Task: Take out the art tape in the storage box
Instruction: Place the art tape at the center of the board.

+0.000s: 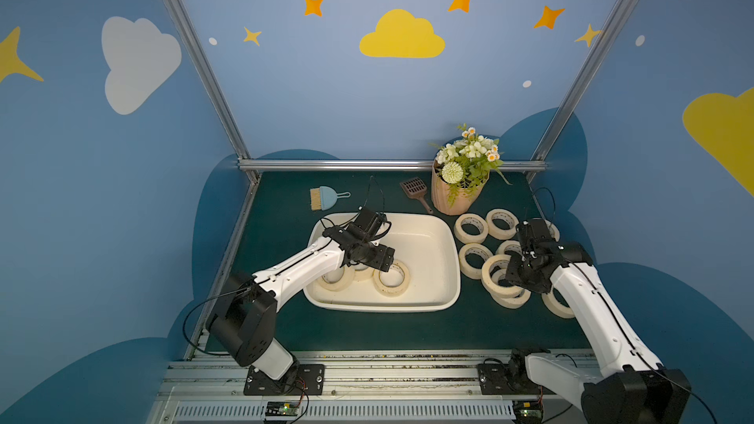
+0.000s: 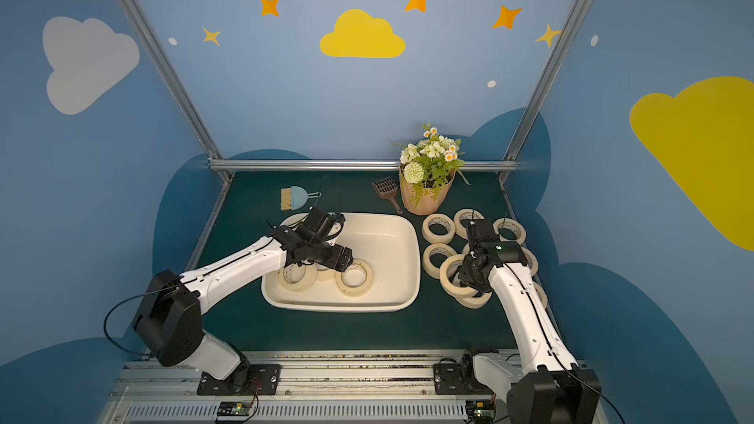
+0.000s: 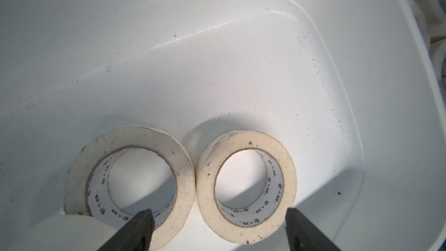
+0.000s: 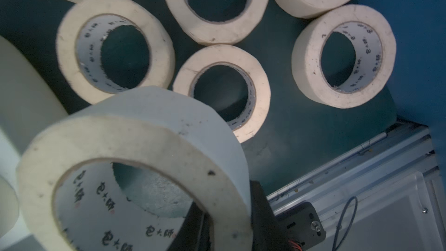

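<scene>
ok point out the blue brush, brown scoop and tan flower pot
blue plastic hand brush [image 1: 328,196], in a top view, blue body
dark brown slotted plastic scoop [image 1: 413,186], in a top view, slotted head
ribbed tan flower pot [image 1: 441,194], in a top view, front wall

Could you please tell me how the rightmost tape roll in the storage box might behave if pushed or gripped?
The tape roll lies flat, so it probably won't roll; a push would likely slide it on the glossy floor of the storage box. Its thick wound wall looks stiff enough to pinch. With its open core it is probably light.
</scene>
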Robot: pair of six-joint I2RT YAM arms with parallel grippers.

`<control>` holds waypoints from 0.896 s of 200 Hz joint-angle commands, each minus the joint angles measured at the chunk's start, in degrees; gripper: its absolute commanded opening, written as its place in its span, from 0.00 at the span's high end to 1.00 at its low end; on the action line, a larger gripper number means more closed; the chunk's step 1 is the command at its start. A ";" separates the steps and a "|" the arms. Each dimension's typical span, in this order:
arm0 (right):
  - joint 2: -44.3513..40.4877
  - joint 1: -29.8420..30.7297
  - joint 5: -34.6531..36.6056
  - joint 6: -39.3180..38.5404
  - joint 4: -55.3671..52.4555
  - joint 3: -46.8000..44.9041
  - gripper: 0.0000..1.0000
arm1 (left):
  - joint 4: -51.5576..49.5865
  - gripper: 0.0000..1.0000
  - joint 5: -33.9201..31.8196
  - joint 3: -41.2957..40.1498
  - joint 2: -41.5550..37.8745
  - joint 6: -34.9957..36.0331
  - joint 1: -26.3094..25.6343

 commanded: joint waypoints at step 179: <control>17.37 -1.77 -8.18 -0.73 11.36 -8.72 1.00 | -2.81 0.24 0.02 -5.11 0.82 -1.75 0.29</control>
